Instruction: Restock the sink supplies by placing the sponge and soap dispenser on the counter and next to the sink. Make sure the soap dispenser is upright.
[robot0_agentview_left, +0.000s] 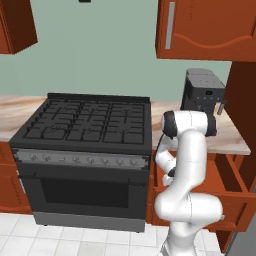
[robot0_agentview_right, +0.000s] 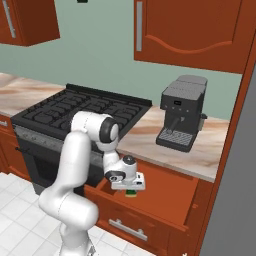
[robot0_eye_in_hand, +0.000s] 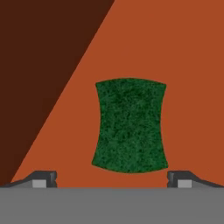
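Two fingertips (robot0_eye_in_hand: 43, 178) of the hand (robot0_eye_in_hand: 112, 180) stand wide apart, empty, above the sponge (robot0_eye_in_hand: 130, 125); it lies flat on the drawer (robot0_agentview_right: 165, 192) floor.

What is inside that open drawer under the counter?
A green sponge lies flat on the drawer floor, directly below the open claw. Most of the rest of the floor is in view, and it is bare.

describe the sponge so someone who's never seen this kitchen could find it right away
Right of the black stove, under the counter holding the coffee machine, a wooden drawer stands pulled open. On its floor lies the sponge, directly below the open gripper: a flat green rectangle.
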